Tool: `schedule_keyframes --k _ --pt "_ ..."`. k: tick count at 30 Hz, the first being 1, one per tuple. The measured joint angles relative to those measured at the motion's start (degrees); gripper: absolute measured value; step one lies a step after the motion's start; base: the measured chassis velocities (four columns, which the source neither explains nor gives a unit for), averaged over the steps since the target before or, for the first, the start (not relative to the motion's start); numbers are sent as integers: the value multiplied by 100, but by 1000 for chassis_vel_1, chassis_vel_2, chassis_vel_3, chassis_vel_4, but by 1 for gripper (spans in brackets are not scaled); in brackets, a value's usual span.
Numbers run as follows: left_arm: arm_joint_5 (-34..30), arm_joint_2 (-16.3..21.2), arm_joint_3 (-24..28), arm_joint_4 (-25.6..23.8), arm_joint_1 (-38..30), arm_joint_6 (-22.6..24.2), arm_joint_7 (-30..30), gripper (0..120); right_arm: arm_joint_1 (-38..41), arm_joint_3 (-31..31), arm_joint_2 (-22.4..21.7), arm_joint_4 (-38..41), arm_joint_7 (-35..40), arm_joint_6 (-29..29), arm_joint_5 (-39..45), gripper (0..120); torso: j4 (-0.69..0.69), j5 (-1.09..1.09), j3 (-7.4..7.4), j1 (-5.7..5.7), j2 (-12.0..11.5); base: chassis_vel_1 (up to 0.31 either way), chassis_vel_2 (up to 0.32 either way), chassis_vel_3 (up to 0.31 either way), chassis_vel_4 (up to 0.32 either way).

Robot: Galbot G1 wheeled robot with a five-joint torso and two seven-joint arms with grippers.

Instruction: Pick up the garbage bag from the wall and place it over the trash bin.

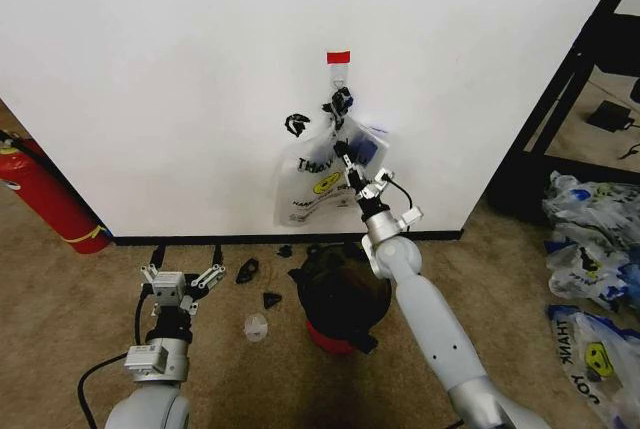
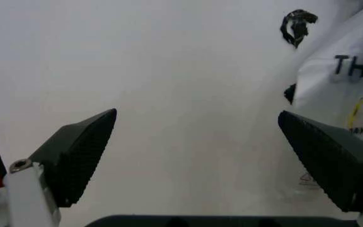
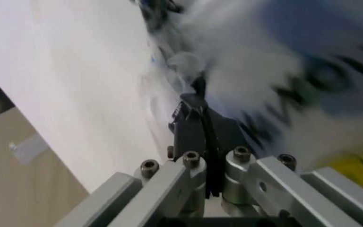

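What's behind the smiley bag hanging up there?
Behind the garbage bag is the white wall. The right gripper, fingers shut, pinches the bag. The bag covers the wall right behind it.

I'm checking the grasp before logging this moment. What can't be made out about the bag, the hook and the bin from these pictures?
- Whether plastic lies between the closed fingers of the right gripper: the right wrist view is blurred there.
- The garbage bag hangs on the wall hook, just below the red tape.
- The trash bin rim: the right arm crosses it.
- The left gripper is open, away from the bag.
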Motion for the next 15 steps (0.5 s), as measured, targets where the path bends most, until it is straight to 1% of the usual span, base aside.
schedule_keyframes --k 4,11,15 --pt "-14 22 9 36 -11 -6 0 100 -203 8 -120 135 -29 5 -47 0 0 0 0 0 0 0 0 0 0" --pt "-20 21 28 75 -23 -37 0 100 -382 33 -194 208 -93 5 -101 0 0 0 0 0 0 0 0 0 0" --pt "-52 38 34 99 -28 -74 0 100 -747 80 -300 363 -342 3 -180 0 1 0 0 0 0 0 0 0 0"
